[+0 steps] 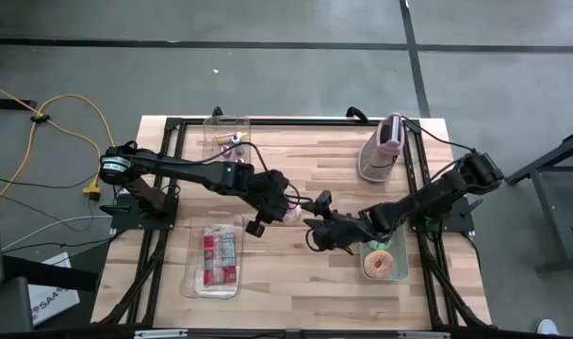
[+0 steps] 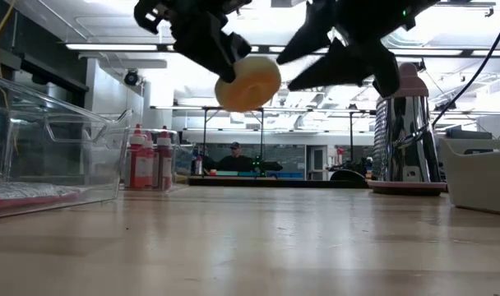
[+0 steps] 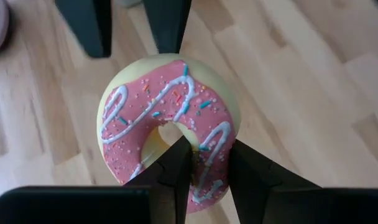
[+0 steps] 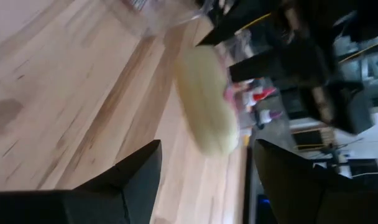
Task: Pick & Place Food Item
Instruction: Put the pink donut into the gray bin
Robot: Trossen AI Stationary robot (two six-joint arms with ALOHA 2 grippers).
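Observation:
A donut (image 3: 170, 118) with pink icing, white stripes and sprinkles hangs above the middle of the table, with my left gripper (image 1: 286, 207) shut on it. In the low view the donut (image 2: 247, 82) is well above the tabletop. My right gripper (image 1: 316, 223) stands open just to the donut's right, its fingers pointing at it. The right wrist view shows the donut's pale underside (image 4: 204, 102) ahead of the spread fingers, apart from them. My left gripper holds the donut by its ring (image 3: 211, 158). One finger (image 3: 176, 155) reaches into the hole and the other (image 3: 245, 168) lies on the outer rim. The fingers slant down from the table's left side. The donut is lifted clear and tilted.
A white tray (image 1: 401, 268) at the right front holds another pink donut (image 1: 378, 265). A clear bin (image 1: 188, 282) at the left front holds packaged food. Another clear bin (image 1: 225, 124) with bottles stands at the far edge. A metal grater (image 1: 383, 151) stands at the far right.

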